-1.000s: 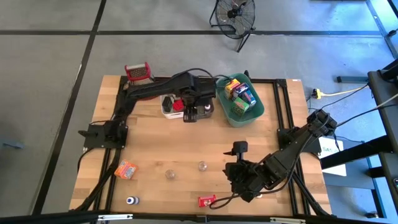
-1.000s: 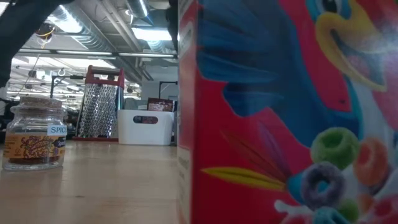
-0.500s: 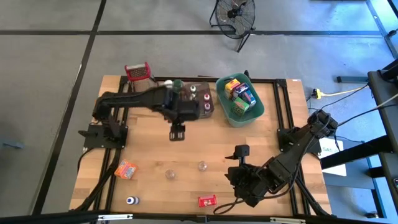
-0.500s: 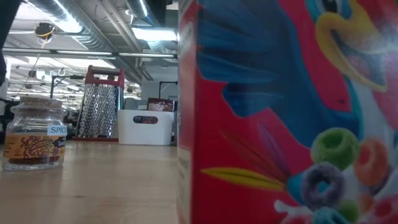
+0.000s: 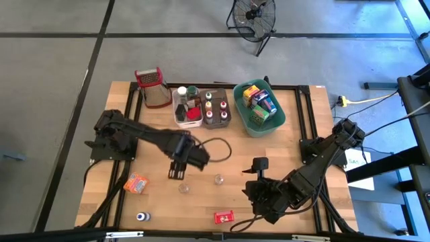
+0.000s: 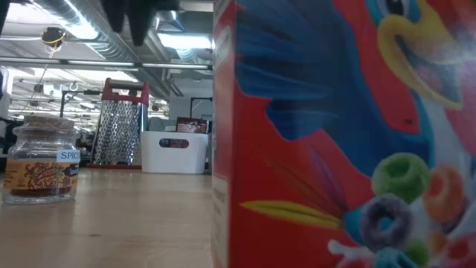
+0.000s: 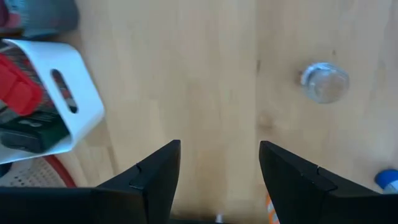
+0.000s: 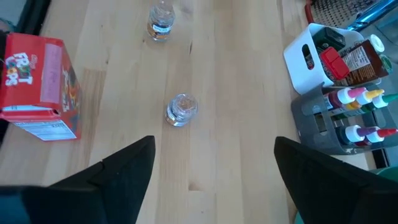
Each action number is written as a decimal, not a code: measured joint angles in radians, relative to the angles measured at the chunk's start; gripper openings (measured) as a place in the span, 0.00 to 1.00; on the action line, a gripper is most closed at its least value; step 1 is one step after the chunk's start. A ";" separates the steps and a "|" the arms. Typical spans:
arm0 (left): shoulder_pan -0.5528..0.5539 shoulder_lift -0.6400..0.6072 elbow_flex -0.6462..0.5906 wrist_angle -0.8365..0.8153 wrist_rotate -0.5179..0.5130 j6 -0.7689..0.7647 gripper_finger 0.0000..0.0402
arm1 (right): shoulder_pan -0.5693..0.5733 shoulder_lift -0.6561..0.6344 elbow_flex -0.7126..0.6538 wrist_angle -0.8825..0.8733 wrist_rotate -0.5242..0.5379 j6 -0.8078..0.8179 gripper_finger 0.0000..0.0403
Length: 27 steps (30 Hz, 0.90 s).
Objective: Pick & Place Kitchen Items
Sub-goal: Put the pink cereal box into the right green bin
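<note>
Left gripper (image 5: 176, 173) hangs over mid-table w/ fingers apart, nothing between them; a small clear glass jar w/ clear lid (image 5: 183, 188) lies just past its tips toward the front edge, a second clear glass jar (image 5: 218, 179) beside that one toward the right arm. Orange snack packet (image 5: 136, 183) sits near the left-front of the wooden table (image 5: 154, 144), blue-capped little bottle (image 5: 141, 216) at the front edge. Right gripper (image 5: 262, 195) waits raised at right-front, fingers wide apart, empty; red cereal box (image 5: 224, 217) near it by the front edge. White bin (image 5: 183, 122), brown bin (image 5: 216, 121) and teal bin (image 5: 259, 128) line the back, already holding bottles and boxes, steel grater w/ red handle (image 5: 153, 87) beside them.

Low view: red cereal box (image 6: 342, 134) w/ toucan and coloured loops fills the right; cork-lidded spice jar (image 6: 41, 160) left, upright.

Left wrist view: dark fingers (image 7: 155, 177) spread, bare wood between; clear jar (image 7: 324, 82) ahead, off to one side, apart from them.

Right wrist view: fingers (image 8: 118, 171) wide, clear jar (image 8: 181, 109) ahead betw. them, not touching; cereal box (image 8: 40, 87) standing upright
</note>
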 joint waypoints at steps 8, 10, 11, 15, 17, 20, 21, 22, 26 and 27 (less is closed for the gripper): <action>-0.179 0.000 -0.030 0.057 -0.102 -0.146 0.53 | -0.001 0.000 0.000 0.051 -0.001 -0.004 0.83; -0.229 0.000 -0.030 0.063 -0.165 -0.182 0.53 | -0.001 0.000 0.000 0.063 -0.036 -0.012 0.83; -0.253 0.000 -0.030 0.074 -0.198 -0.202 0.53 | -0.001 0.000 0.000 0.065 -0.061 -0.021 0.83; -0.341 0.000 -0.030 0.093 -0.328 -0.282 0.53 | -0.001 0.009 0.000 0.090 -0.205 -0.084 0.83; -0.378 0.000 -0.030 0.095 -0.373 -0.304 0.53 | -0.001 0.021 0.000 0.141 -0.232 -0.133 0.83; -0.426 0.000 -0.030 0.105 -0.448 -0.342 0.53 | -0.001 0.024 0.000 0.195 -0.236 -0.186 0.83; -0.439 0.000 -0.030 0.105 -0.481 -0.355 0.53 | -0.001 0.025 0.000 0.201 -0.235 -0.189 0.83; -0.451 0.000 -0.030 0.105 -0.513 -0.368 0.53 | -0.001 0.027 0.000 0.201 -0.236 -0.188 0.83; -0.490 0.000 -0.030 0.106 -0.596 -0.419 0.53 | -0.001 0.028 0.000 0.226 -0.236 -0.175 0.83; -0.499 0.000 -0.030 0.106 -0.610 -0.428 0.53 | -0.001 0.028 0.000 0.227 -0.237 -0.161 0.83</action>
